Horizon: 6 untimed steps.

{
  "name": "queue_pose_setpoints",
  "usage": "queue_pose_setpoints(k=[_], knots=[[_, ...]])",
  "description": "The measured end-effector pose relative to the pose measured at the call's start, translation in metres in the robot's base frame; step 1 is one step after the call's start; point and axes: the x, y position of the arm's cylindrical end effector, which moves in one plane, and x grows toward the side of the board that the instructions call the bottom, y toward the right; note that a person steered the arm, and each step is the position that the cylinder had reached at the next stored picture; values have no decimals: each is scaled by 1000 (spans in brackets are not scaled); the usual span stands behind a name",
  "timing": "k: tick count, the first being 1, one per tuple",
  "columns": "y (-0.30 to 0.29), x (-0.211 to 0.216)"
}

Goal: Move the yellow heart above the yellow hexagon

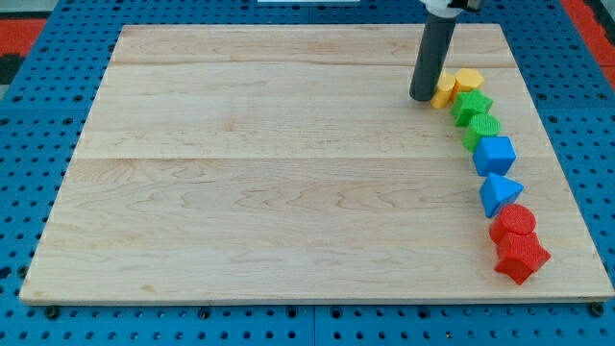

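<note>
My tip [423, 97] rests on the board at the view's upper right, touching the left side of a yellow block [446, 92] that looks like the heart and is partly hidden by the rod. The yellow hexagon [469, 80] sits just right of it and slightly higher in the view, touching it. Both yellow blocks are at the top end of a curved row of blocks along the board's right side.
Below the yellow blocks the row runs down the view: a green star [472, 106], another green block [484, 129], a blue block [496, 154], a blue triangle [499, 192], a red cylinder [515, 222] and a red star [521, 258]. The wooden board's right edge [567, 183] is close by.
</note>
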Motion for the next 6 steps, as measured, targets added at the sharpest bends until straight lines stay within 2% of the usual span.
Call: queue_pose_setpoints(k=[2, 3, 4, 5, 6], knots=[[9, -52], [30, -94], [82, -86], [83, -68], [6, -74]])
